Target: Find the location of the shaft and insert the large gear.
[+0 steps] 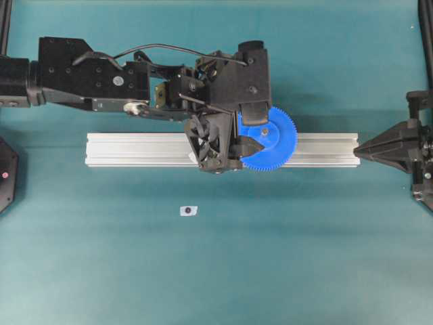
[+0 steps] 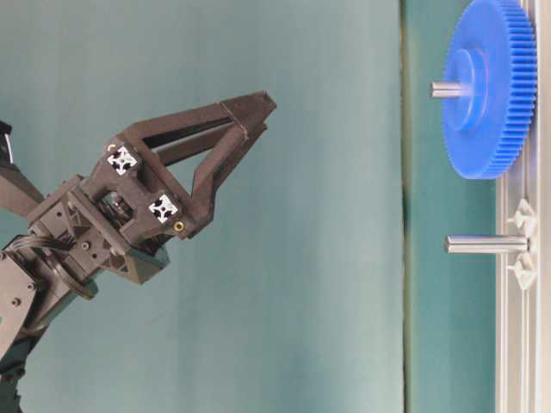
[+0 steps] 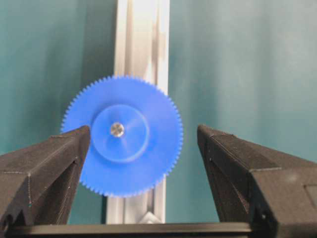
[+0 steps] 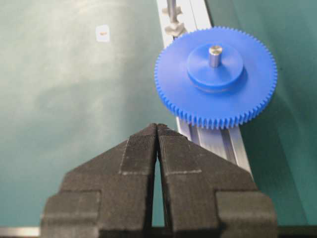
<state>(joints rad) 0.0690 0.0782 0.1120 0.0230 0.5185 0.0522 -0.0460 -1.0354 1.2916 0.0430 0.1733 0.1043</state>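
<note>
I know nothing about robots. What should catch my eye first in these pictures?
The bright blue gear stands out most: it sits on the silver rail with a thin metal pin poking up through its hub. The left gripper hangs over it with its jaws wide open, not holding it. The right gripper waits shut, near the rail's end.

Bright blue large gear (image 4: 216, 79), silvery shaft (image 4: 215, 55) and rail (image 1: 135, 149), black left gripper (image 3: 143, 148), teal table (image 1: 270, 257).
</note>
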